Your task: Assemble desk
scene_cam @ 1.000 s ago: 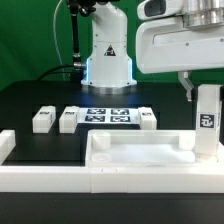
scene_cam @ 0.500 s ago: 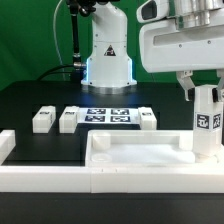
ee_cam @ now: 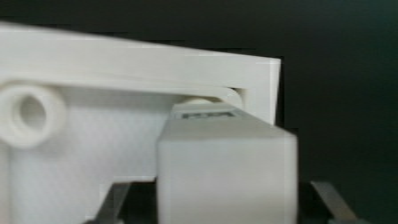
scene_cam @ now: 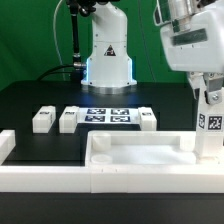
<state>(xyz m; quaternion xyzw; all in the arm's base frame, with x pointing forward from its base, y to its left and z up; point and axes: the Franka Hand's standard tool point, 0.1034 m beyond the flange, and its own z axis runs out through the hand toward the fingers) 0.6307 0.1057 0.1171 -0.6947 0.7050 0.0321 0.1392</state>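
Desk kit, white rigid plastic, entered as it lies in the exterior view, clock read on that picture. Item one: loose leg (scene_cam: 42, 120) and second loose leg (scene_cam: 70, 118), lying on the table at nine o'clock of the marker board (scene_cam: 108, 116); third loose leg (scene_cam: 147, 119) just beside the board at its three o'clock. Item two: tabletop panel (scene_cam: 130, 160), rimmed, lying flat at six o'clock of the board. Item three: held leg (scene_cam: 209, 125), upright at the panel's three-o'clock end, lower end at the corner; we cannot tell whether it is seated. The gripper (scene_cam: 205, 98) has its jaws closed on this leg's opposite side faces, the fingers (ee_cam: 118, 205) flanking it in the wrist view. We judge each leg light, stiff, hard and somewhat slick, not fragile. We would take it across two flat faces near the upper end, leaving the joining end free. We judge the panel light but wide, best pinched at its rim.
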